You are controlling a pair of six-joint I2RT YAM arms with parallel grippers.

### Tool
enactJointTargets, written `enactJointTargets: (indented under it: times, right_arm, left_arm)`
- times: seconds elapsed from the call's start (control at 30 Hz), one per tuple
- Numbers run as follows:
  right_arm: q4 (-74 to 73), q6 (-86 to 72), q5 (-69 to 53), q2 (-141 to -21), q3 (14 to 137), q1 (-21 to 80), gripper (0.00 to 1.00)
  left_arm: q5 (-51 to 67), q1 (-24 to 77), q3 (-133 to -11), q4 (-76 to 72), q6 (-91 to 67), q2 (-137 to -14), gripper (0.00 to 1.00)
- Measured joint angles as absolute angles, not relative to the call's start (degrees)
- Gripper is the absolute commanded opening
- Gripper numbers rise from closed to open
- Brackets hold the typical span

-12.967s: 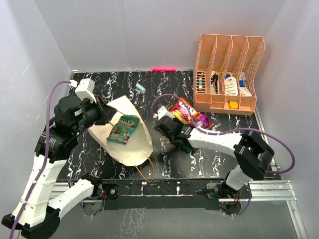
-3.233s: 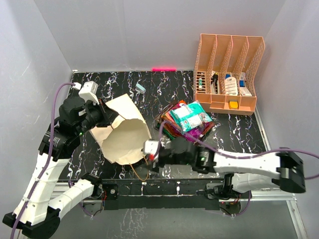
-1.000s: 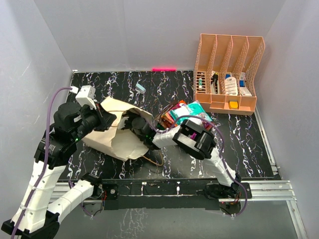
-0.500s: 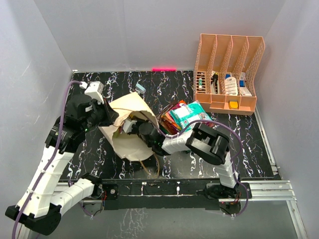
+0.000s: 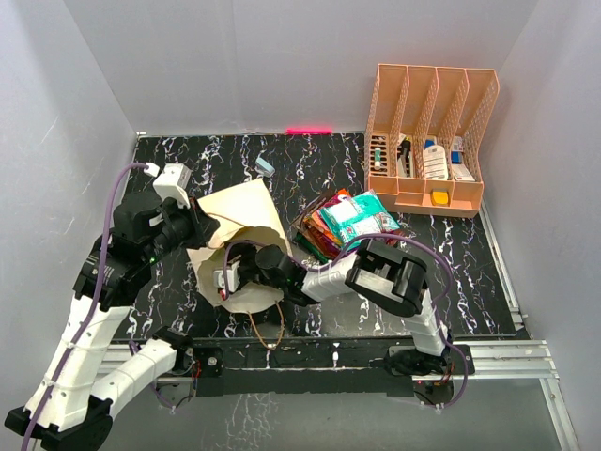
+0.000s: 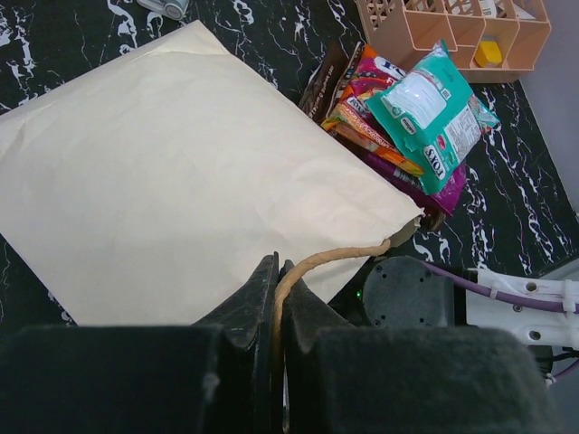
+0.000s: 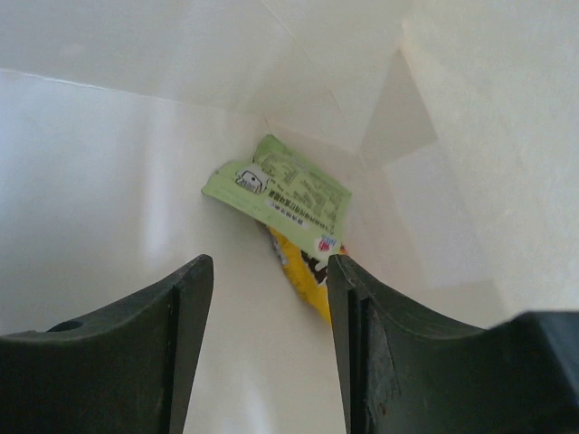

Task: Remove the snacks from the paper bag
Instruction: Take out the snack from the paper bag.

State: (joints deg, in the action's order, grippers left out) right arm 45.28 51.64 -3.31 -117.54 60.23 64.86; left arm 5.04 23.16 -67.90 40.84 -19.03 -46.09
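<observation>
The tan paper bag [image 5: 237,218] lies tilted on the black table, its mouth toward the near edge. My left gripper [image 6: 277,282] is shut on its brown cord handle [image 6: 336,257] and holds the bag up. My right arm [image 5: 270,267] reaches into the bag's mouth; its fingertips are hidden in the top view. In the right wrist view, the right gripper [image 7: 269,276] is open inside the bag with nothing between its fingers. Just beyond them lie a light green snack [image 7: 279,193] and a yellow one [image 7: 308,269] under it. Several snacks [image 5: 349,220] are piled to the right of the bag.
An orange divided rack [image 5: 430,193] with small bottles and boxes stands at the back right. A tiny light-blue block [image 5: 265,167] lies behind the bag. The snack pile [image 6: 425,107] sits close to the bag's right edge, between it and the rack.
My right gripper went from shut to open and shifted nearer inside the bag's mouth. The left arm moved the bag slightly while keeping the handle.
</observation>
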Motion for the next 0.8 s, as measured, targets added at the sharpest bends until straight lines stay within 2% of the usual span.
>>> enactJointTargets:
  times: [0.5, 0.8]
  right_arm:
    - [34.28, 83.48, -4.82, -128.97, 76.09, 64.07, 0.6]
    - [32.71, 93.12, -2.96, -139.0, 86.28, 61.87, 0.53]
  left_arm:
    - [7.84, 23.16, -67.9, 40.95, -18.37, -45.63, 0.0]
    - [9.06, 23.16, -67.9, 41.01, -18.44, -45.41, 0.0]
